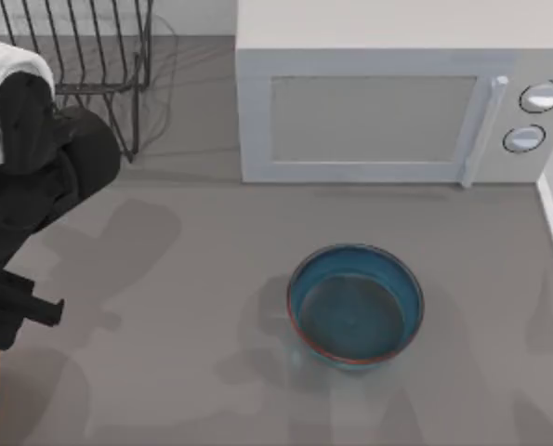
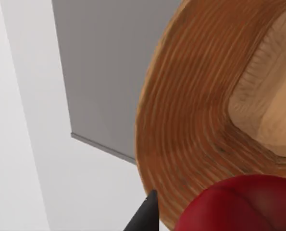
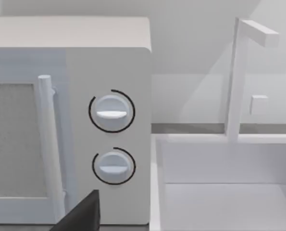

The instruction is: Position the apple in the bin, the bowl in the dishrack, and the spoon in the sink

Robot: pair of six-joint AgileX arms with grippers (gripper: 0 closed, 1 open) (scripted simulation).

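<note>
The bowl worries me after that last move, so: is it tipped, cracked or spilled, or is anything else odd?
Nothing stands out. The bowl sits upright and whole on the grey table, apart from the microwave and dishrack.

A rendered kitchen: a white microwave (image 1: pixel 378 102), wire dishrack (image 1: pixel 90 46) and sink (image 3: pixel 229 192) lined the grey desk (image 1: pixel 192 307).

grey table (image 1: pixel 192 279), white microwave (image 1: pixel 378 102), pale wall (image 3: pixel 195 62)
</note>
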